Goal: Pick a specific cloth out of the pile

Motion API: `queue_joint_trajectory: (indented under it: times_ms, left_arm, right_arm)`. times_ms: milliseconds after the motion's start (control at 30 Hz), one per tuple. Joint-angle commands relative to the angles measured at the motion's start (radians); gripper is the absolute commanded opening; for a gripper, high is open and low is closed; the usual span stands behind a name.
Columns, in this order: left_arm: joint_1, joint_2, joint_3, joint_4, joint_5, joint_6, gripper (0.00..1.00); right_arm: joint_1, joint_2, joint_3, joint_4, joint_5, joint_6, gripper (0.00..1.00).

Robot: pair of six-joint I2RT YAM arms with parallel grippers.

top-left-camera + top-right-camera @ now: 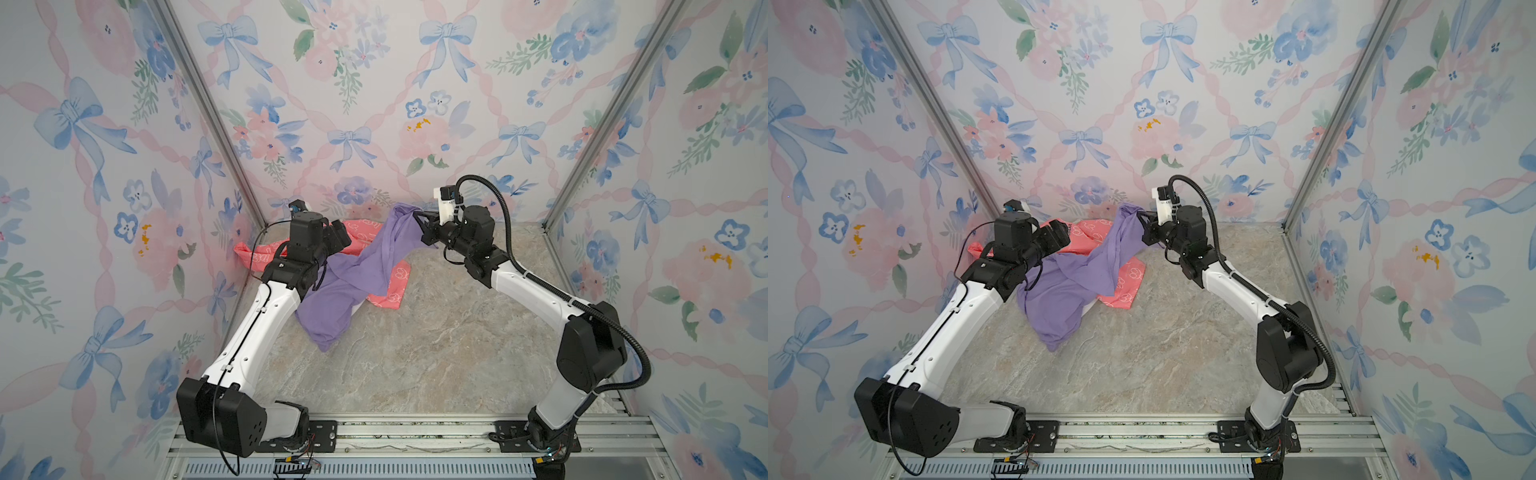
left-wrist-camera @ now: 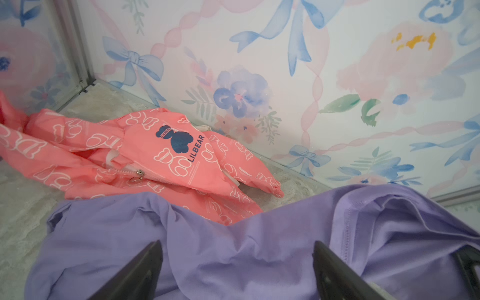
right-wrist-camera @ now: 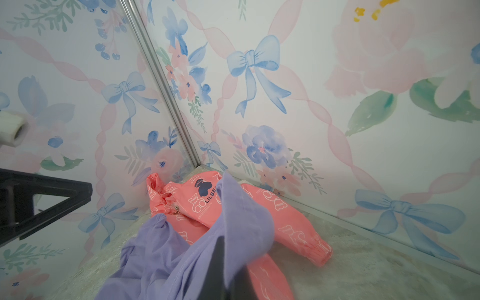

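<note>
Lavender, plain cloth (image 1: pixel 357 270): I see my right gripper (image 1: pixel 417 216) pinching it; left gripper (image 2: pixel 237 244) spread. Pink jacket (image 2: pixel 155 161) reads "LILBEAR".

Cloth (image 1: pixel 345 291) lies over jacket (image 1: pixel 395 286) on table (image 1: pixel 436 353). One end pinched between fingers of right gripper (image 1: pixel 417 218), above table. Rest sags below spread fingers (image 2: pixel 145 265) of left gripper (image 2: pixel 236 244); jacket beyond those fingertips, against back wall (image 1: pixel 374 124).
</note>
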Motion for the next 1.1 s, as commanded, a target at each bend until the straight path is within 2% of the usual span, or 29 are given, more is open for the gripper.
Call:
queue_joint_trajectory:
  times_ms: [0, 233, 367, 567, 767, 900, 1067]
  left_arm:
    - [0.042, -0.021, -0.049, 0.004, -0.039, -0.135, 0.87]
    - [0.105, 0.054, -0.087, 0.002, 0.089, -0.234, 0.81]
    - [0.117, 0.119, -0.075, 0.003, 0.122, -0.280, 0.77]
    - [0.118, 0.239, -0.018, 0.002, 0.188, -0.291, 0.69]
    - [0.118, 0.322, 0.011, 0.003, 0.193, -0.289, 0.62]
    - [0.118, 0.382, 0.062, 0.003, 0.220, -0.280, 0.50]
    - [0.118, 0.412, 0.106, 0.004, 0.226, -0.273, 0.11]
  right_arm:
    - [0.010, -0.056, 0.053, -0.001, -0.001, 0.002, 0.00]
    - [0.020, -0.076, 0.037, -0.014, -0.015, -0.003, 0.00]
    - [0.021, -0.075, 0.019, -0.016, -0.020, -0.003, 0.00]
    - [0.021, -0.102, 0.001, -0.022, -0.025, -0.004, 0.00]
    - [0.021, -0.104, -0.004, -0.026, -0.028, -0.010, 0.00]
    - [0.020, -0.104, -0.004, -0.029, -0.029, -0.013, 0.00]
    - [0.011, -0.102, -0.009, -0.033, -0.027, -0.009, 0.00]
